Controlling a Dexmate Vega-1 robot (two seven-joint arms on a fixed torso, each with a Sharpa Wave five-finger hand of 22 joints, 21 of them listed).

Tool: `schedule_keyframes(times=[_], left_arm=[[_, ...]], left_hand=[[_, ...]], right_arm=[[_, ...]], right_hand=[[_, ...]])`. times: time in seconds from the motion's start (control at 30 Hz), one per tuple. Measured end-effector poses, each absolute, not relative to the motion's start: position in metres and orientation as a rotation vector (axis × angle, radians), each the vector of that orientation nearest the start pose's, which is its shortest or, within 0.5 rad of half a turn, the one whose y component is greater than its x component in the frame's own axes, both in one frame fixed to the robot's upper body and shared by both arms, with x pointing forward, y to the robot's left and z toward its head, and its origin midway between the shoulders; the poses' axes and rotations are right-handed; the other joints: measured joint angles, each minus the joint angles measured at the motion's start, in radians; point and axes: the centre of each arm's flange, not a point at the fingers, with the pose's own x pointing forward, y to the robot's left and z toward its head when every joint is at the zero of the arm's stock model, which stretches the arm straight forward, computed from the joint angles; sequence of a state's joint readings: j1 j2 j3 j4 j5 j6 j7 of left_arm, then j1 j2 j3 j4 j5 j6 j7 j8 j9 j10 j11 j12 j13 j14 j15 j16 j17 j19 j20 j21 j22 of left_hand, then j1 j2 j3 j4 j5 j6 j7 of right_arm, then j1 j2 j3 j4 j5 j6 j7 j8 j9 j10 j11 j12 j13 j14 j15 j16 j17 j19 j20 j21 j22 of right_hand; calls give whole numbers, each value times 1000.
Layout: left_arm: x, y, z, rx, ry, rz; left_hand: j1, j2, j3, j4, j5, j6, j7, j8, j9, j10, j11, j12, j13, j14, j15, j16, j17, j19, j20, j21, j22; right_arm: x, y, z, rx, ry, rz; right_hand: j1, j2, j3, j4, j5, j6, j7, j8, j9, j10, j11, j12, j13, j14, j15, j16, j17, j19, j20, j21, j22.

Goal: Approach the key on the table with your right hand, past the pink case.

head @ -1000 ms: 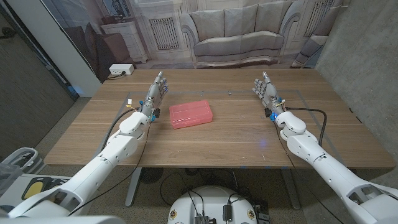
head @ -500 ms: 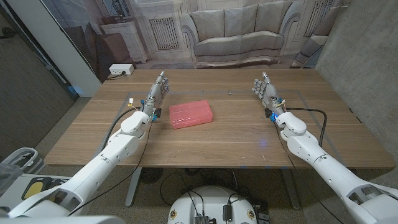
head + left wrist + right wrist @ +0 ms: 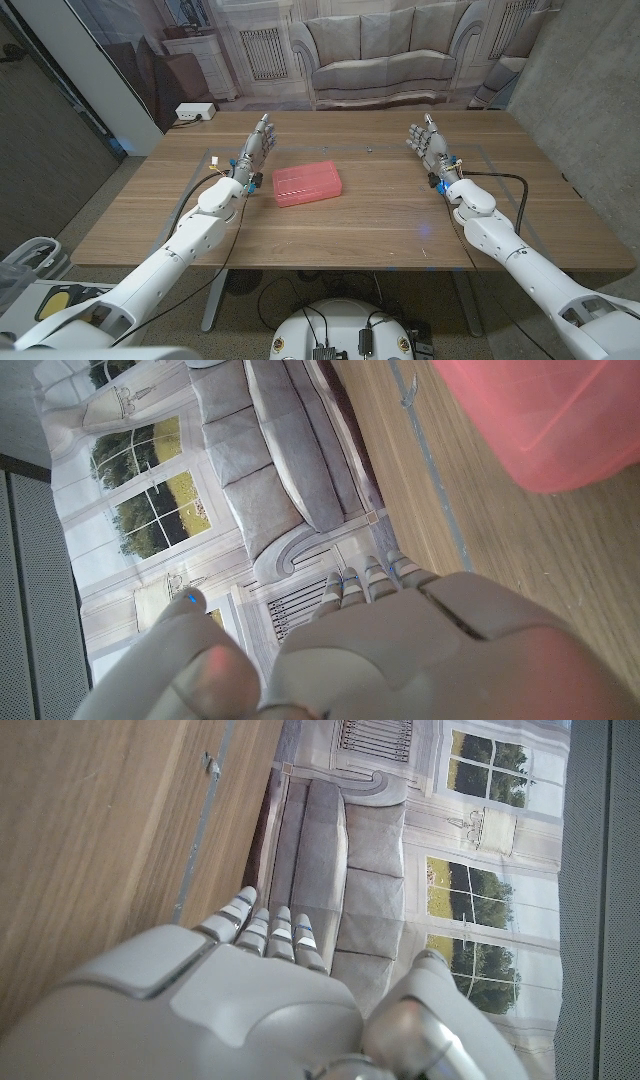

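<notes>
Right hand: the right hand (image 3: 428,146) hovers edge-down above the table's far right, fingers together and straight, holding nothing; in its own wrist view (image 3: 250,990) the fingers point toward the far edge.
Left hand: the left hand (image 3: 255,152) hovers likewise at far left, fingers extended, holding nothing, just beside the case's left end.
Table: the wooden table (image 3: 380,225) carries a faint taped outline (image 3: 480,152) near both hands.
Pink case: the pink case (image 3: 307,184) lies shut between the hands, nearer the left one and well apart from the right; what is inside cannot be told. Its corner also shows in the left wrist view (image 3: 545,420).
Key: a tiny dark speck (image 3: 368,150) near the far edge, beyond the case, is probably the key; too small to be sure. A small metal piece (image 3: 211,763) in the right wrist view may be the same thing.
Risk: sweeping leftward low could clip the case and shove it; fingertips arriving flat might nudge so small a key away, or the reach might settle on a tape corner mistaken for it.
</notes>
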State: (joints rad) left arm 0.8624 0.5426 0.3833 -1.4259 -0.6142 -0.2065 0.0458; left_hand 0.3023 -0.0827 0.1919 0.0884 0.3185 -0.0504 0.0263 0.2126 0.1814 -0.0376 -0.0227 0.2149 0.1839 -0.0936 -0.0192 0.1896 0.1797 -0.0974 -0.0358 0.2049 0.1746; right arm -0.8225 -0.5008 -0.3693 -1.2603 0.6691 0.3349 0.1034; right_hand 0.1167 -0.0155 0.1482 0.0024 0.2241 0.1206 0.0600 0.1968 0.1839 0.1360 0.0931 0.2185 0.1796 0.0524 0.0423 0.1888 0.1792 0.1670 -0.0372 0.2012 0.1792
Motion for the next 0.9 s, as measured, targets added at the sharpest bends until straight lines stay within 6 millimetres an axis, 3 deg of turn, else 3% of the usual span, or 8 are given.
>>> schedule_keyframes(times=[0.9], left_arm=[[633,278,-12,20,-594,-197]], left_hand=[[9,9,0,0,4,14,-3,0,3,9,-2,0,0,5,1,0,0,9,2,0,0]], right_arm=[[650,-294,-8,11,-662,262]], right_hand=[[0,0,0,0,0,12,-1,0,0,30,-2,4,0,20,-1,6,0,14,-4,7,0]])
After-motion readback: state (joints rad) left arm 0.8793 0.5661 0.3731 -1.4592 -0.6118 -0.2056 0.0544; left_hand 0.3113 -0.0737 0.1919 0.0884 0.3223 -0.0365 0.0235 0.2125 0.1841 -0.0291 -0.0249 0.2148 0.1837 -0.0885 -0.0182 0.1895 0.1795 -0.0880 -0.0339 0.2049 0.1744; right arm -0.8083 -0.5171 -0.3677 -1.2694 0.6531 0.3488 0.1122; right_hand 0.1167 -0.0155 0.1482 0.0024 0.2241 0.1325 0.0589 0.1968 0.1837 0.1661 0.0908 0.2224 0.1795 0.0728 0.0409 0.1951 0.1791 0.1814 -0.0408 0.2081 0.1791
